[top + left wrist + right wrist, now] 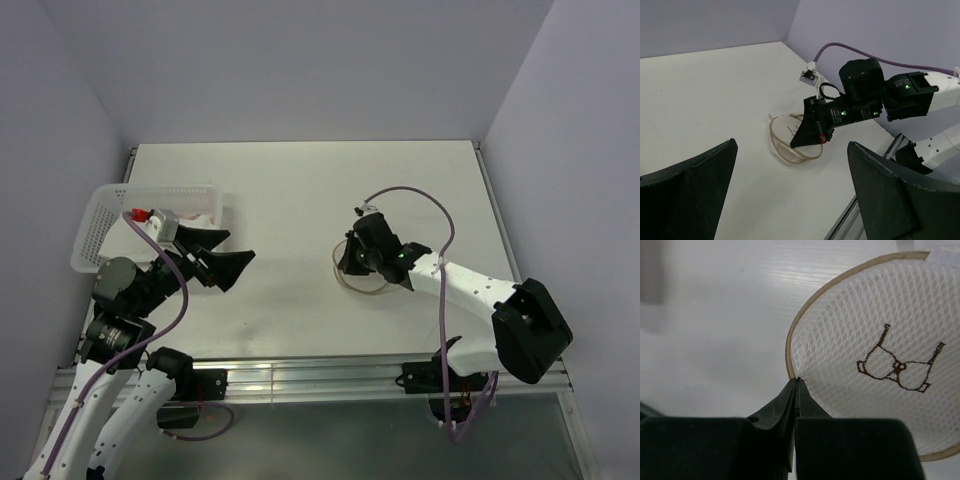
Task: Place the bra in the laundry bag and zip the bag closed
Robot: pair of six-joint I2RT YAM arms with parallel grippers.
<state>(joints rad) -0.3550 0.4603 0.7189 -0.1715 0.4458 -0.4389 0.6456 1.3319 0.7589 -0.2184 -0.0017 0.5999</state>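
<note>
We list first the white bench (300, 190), walled on three sides. Next, the right arm (470, 290), which reaches from the near right corner toward the middle of the bench. Its right gripper (796, 385) has both jaws pressed together with no gap, and the tips touch the left rim of the laundry bag; we cannot tell whether any mesh is pinched between them. Next, the left arm (120, 290) at the near left corner. Its left gripper (240, 246) has the jaws spread wide apart, holds nothing, and hangs above the bench just beside the basket's right end. Next, the white perforated basket (95, 225), set against the left edge. Next, the laundry bag (855, 315), a round white mesh case with a tan rim, at a tilt right of the bench's middle and partly under the right gripper. Next, a strip of pale pink in the basket's right end, apparently the bra (192, 214), though too small for us to be sure. Last, a brown stitched bra mark (897, 365) on the bag's upper face.
</note>
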